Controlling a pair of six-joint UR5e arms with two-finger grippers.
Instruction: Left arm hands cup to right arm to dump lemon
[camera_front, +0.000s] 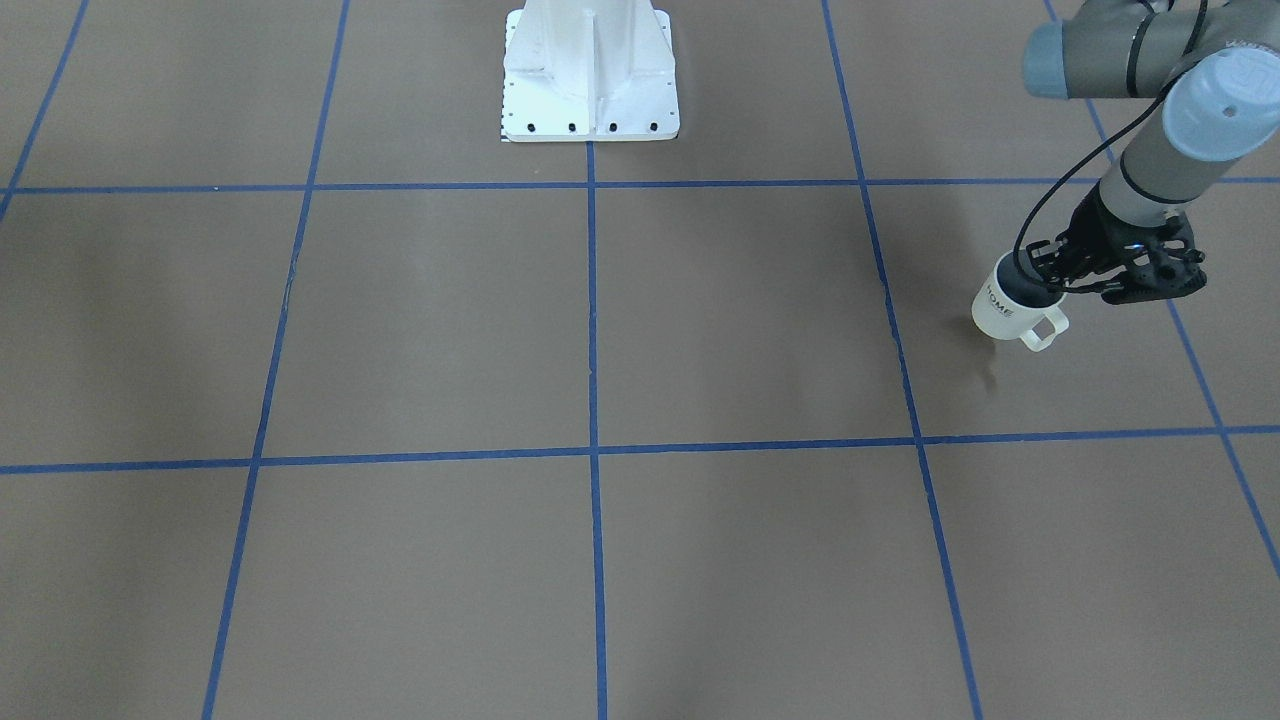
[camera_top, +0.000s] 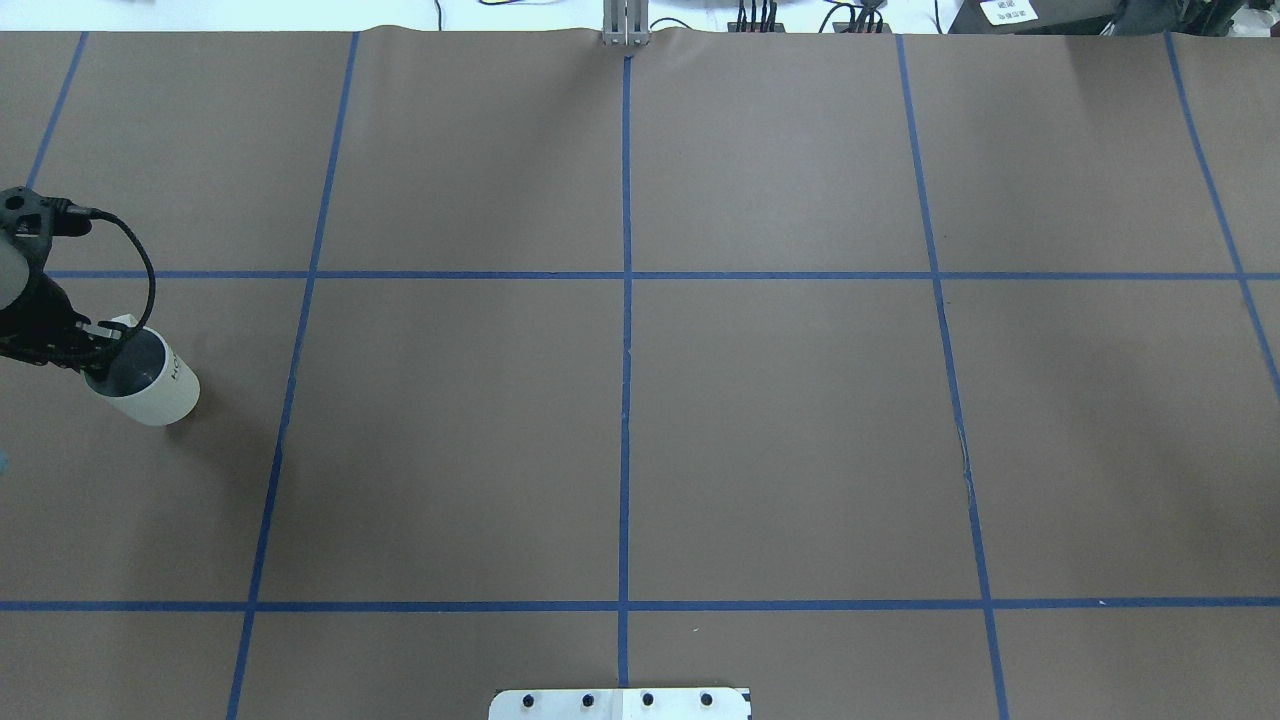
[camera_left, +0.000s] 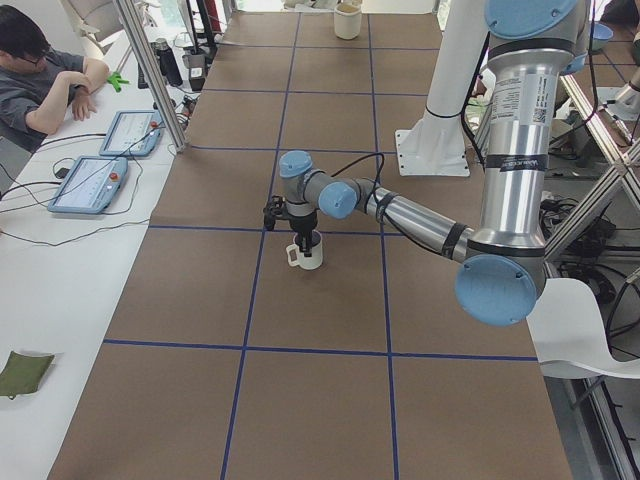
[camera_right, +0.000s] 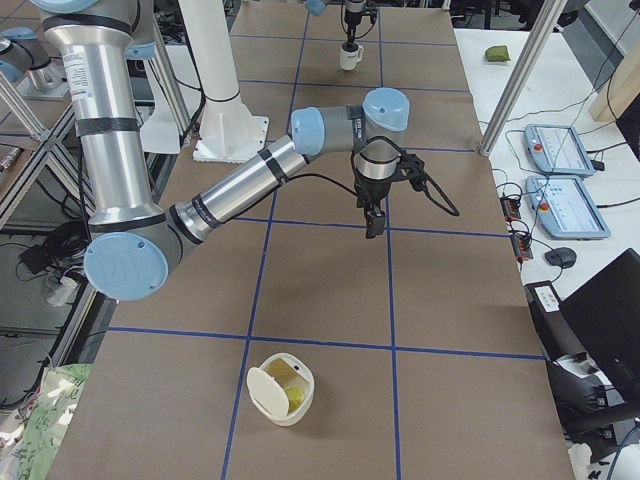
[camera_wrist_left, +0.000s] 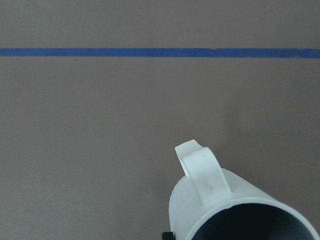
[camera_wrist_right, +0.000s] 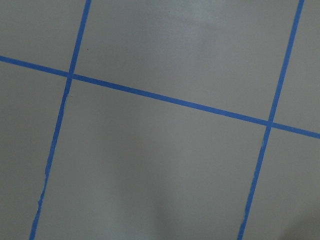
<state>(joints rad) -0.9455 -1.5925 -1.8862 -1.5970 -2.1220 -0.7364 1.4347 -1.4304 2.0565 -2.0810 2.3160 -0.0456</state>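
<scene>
The white smooth cup (camera_front: 1005, 310) marked "HOME" is tilted, low over the brown table at the robot's far left. It also shows in the overhead view (camera_top: 160, 395), the left side view (camera_left: 308, 258) and the left wrist view (camera_wrist_left: 225, 210). My left gripper (camera_front: 1048, 280) is shut on its rim, beside the handle. The cup's inside looks dark and no lemon shows in it. My right gripper (camera_right: 375, 225) hangs high over the table's right half. It shows only in the right side view, so I cannot tell whether it is open or shut.
A white round container (camera_right: 280, 388) with a yellow-green piece inside stands near the table's right end. The white pedestal base (camera_front: 590, 80) is at the robot's edge. An operator (camera_left: 40, 75) and tablets (camera_left: 95, 180) are at a side table.
</scene>
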